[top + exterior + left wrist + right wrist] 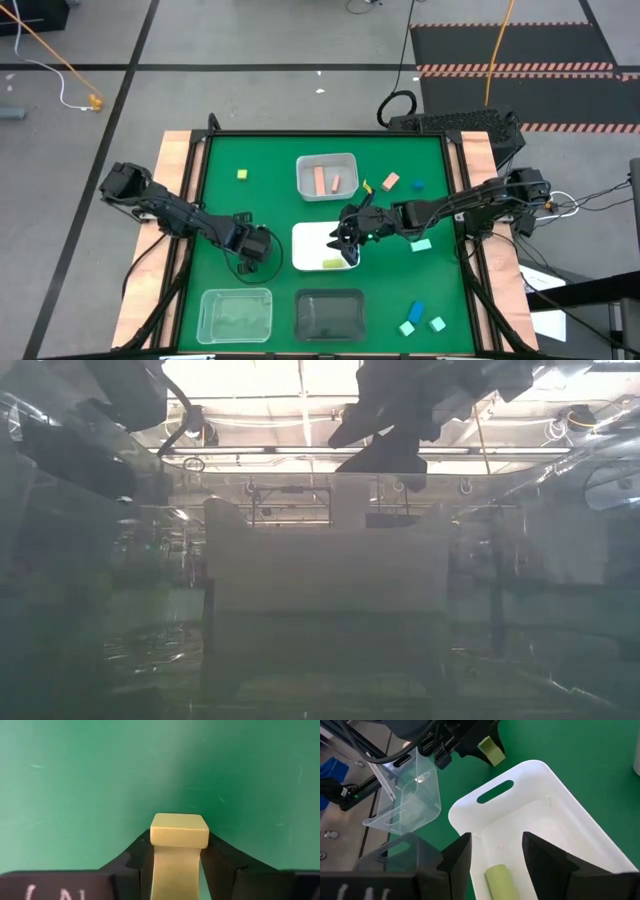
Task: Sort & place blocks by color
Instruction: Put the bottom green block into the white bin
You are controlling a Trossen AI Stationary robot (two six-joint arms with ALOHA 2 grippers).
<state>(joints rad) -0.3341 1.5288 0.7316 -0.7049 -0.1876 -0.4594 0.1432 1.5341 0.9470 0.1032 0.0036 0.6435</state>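
Observation:
My left gripper (255, 250) points down at the green mat (230, 210), left of the white tray (308, 238), and is shut on a yellow-green block (179, 832). My right gripper (350, 240) hangs open over the white tray, with nothing between its fingers. Another yellow-green block (501, 880) lies flat on that tray's floor below it. Two salmon blocks (327, 180) lie in the far tray (345, 160). More blocks sit loose on the mat: a yellow-green one (242, 174), salmon (390, 181), blue (417, 186) and mint (421, 244). My left gripper pinches the yellow-green block by two opposite sides (155, 857) between its two fingers (225, 865). The fingers come from above, pointing down. The block's free end sticks out past the fingertips toward the mat. Whether that end touches the mat I cannot tell.
A clear tray (235, 315) and a black tray (330, 315) stand at the near edge. A blue block (417, 312) and two mint blocks (407, 328) lie at the near right. Bare mat shows between the left gripper and the far-left corner.

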